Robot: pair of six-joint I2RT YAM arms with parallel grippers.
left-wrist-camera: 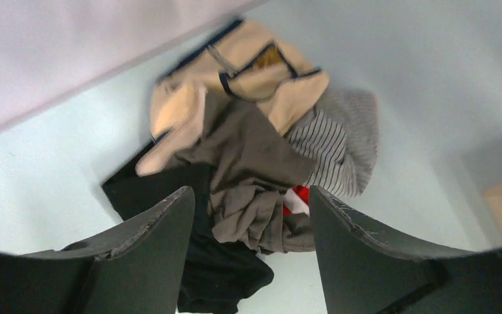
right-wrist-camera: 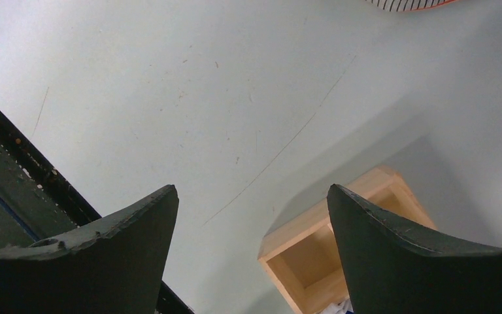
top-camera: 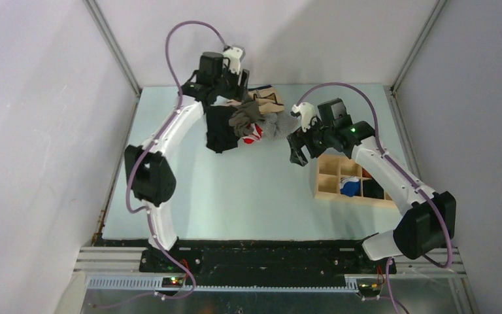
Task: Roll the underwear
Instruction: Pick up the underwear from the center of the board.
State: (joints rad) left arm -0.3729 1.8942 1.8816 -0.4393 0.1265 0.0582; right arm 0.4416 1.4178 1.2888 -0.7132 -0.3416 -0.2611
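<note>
While the top view had the underwear crumpled in a clothes pile left of the wooden box, the left wrist view showed the left gripper spread, empty, over it, and the right wrist view the right gripper spread, empty, near the box.

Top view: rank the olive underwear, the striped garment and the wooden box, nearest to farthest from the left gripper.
1. olive underwear, in the pile right at the left gripper.
2. striped garment, on the pile's right side.
3. wooden box, far right, by the right arm.
</note>
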